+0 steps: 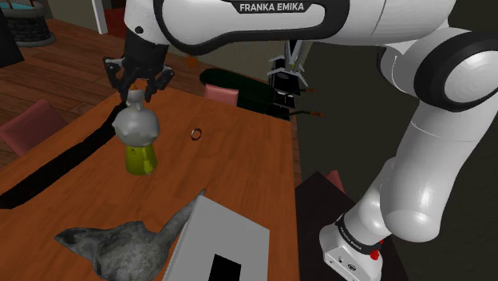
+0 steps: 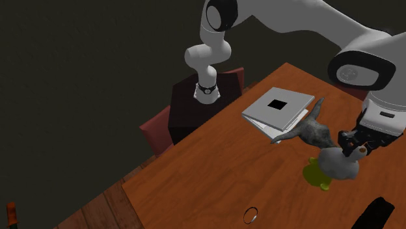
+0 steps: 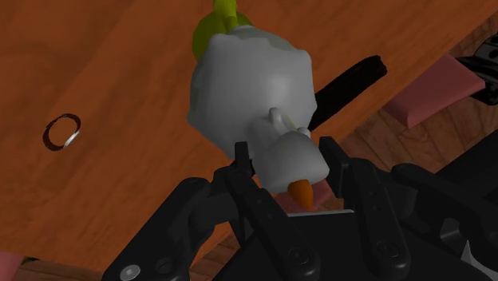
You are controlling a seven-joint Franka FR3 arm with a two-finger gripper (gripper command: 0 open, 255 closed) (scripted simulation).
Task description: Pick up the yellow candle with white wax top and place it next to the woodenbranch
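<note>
Gripper clasping candle by white top, yellow base toward table

Tabletop open around the ring — branch, box obstruct.

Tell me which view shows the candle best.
The shoulder view: the candle shows whole from the side, yellow base and pale top, on the table. The wrist view shows mainly its top, with a sliver of yellow. The second exterior view sees it from above, its base partly hidden.
</note>
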